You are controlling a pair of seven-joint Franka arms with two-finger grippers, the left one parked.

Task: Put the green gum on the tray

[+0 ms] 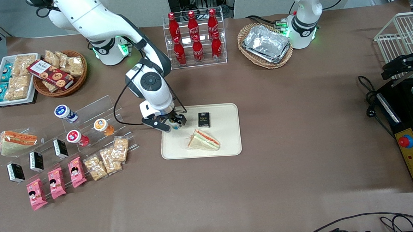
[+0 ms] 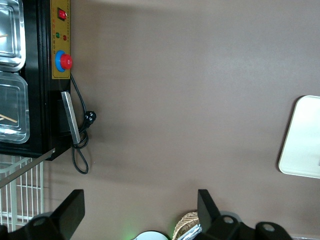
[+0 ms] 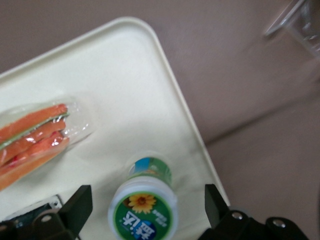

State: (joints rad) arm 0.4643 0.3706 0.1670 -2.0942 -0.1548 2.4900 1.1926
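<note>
Green gum (image 3: 143, 210): green-white lid, yellow flower; tray (image 3: 115, 75) cream.

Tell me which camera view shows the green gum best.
The right wrist view: the green gum stands on the tray between the open hand, its lid readable. The front view shows it small; the left wrist view not at all.

A brown-covered table (image 1: 284, 182) fills the scene under soft, even light.
</note>
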